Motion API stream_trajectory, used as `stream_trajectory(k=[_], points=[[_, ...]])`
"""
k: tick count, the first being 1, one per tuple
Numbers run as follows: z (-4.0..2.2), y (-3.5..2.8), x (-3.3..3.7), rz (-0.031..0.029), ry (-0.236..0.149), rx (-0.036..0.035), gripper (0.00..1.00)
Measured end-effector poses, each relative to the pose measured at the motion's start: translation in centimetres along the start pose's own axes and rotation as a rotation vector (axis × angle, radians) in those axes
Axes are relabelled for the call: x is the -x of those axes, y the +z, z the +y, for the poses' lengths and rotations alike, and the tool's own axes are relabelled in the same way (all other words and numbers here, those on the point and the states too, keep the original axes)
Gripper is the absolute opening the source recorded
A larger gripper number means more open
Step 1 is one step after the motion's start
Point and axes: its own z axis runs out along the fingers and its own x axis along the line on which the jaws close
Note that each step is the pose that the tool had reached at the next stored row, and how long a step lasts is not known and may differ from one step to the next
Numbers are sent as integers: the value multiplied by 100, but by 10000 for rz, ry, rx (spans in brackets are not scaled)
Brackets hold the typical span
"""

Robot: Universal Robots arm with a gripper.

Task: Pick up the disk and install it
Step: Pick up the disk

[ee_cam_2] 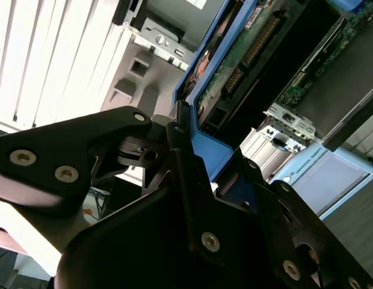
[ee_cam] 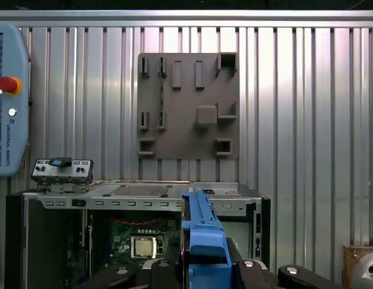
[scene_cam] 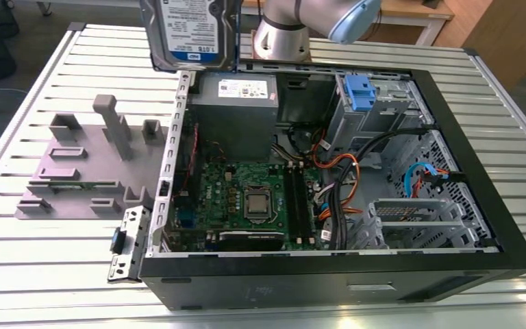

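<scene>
Slatted table [scene_cam: 35, 253], arm [scene_cam: 286, 31] high by open case [scene_cam: 336, 274], end effector [ee_cam: 201, 268] clamping disk [scene_cam: 190, 31] (upright).

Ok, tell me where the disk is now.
The disk hangs at the top of the exterior view, left of centre, over the computer case's edge near the power supply, its blue frame clamped in the jaws.

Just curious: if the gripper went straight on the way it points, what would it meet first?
Probably the open computer case below, near its rim; the held disk would touch first. Depth unclear.
</scene>
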Motion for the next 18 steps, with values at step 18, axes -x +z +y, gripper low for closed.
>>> stream_trajectory(k=[18], points=[[-623, 47, -133, 0, -1, 0, 37]])
